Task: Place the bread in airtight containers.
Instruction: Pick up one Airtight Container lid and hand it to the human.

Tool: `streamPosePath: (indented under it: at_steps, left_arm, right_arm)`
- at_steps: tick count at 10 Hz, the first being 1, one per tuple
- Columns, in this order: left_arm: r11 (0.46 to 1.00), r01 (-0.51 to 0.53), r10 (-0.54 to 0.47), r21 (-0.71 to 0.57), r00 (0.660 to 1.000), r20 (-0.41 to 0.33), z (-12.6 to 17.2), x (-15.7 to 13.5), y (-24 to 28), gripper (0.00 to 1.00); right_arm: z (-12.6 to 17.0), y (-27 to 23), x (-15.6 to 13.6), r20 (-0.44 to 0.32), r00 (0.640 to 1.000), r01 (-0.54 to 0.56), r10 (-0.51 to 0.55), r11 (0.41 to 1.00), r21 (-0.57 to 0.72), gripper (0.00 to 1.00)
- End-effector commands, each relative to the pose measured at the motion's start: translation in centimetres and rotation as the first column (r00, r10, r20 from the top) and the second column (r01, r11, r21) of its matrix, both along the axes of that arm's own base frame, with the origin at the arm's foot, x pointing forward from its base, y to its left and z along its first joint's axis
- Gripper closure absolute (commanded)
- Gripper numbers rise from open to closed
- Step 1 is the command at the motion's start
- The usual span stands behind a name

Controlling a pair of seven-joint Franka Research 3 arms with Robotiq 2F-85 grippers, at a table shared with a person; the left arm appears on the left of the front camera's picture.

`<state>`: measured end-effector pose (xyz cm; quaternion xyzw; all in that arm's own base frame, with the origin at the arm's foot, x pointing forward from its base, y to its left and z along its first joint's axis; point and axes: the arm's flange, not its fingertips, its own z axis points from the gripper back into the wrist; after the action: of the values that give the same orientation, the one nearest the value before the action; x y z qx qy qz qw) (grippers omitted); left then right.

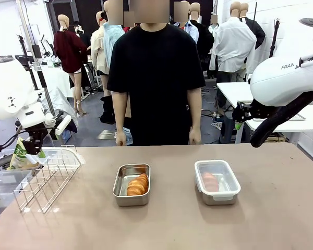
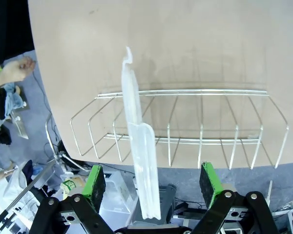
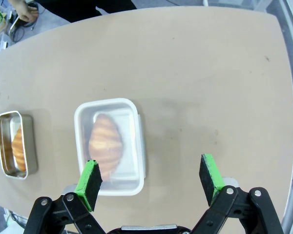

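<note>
Right tool [image 3: 151, 183] wide over lidded bread container

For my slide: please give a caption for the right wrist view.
Open right gripper above a lidded tin holding bread; an open tin lies to its left.

White arms [image 1: 281, 78], green-padded black gripper [image 3: 154, 183]

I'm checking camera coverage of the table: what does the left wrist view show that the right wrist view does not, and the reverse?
Left wrist view: the wire rack basket at the table edge, with a translucent lid standing in it, and the open left tool.

Right wrist view: the lidded container with bread inside, the open container with bread, and the open right tool.

Both: the tan table and a person's hand at its far edge.
</note>
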<state>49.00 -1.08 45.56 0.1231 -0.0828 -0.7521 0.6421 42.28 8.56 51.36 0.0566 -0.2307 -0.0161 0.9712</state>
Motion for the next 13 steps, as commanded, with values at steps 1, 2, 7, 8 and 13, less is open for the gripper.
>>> streamPosePath:
  at_steps: [1,2,7,8,13]
  left_arm:
    - [1.0,-0.01,0.009,-0.029,1.0,-0.011,-0.8,1.6,0.8,0.0]
    - [0.999,-0.017,0.016,-0.032,0.999,-0.037,-1.5,2.2,0.8,0.0]
    - [0.998,-0.027,0.023,-0.054,0.997,-0.071,-2.8,3.1,0.6,0.57]
    - [0.998,-0.031,0.027,-0.052,0.997,-0.078,-2.9,3.2,0.6,0.75]
    - [0.998,-0.047,0.043,-0.05,0.996,-0.084,-2.8,3.4,0.6,1.0]
  right_arm:
    - [-0.1,0.0,0.0,-0.003,1.0,-0.001,0.001,1.0,0.0,0.0]
    - [-0.1,0.0,0.0,-0.003,1.0,-0.001,0.001,1.0,0.0,0.0]
    - [-0.1,0.0,0.0,-0.003,1.0,-0.001,0.001,1.0,0.0,0.0]
    - [-0.1,0.0,0.0,-0.003,1.0,-0.001,0.001,1.0,0.0,0.0]
    - [-0.1,0.0,0.0,-0.003,1.0,-0.001,0.001,1.0,0.0,0.0]
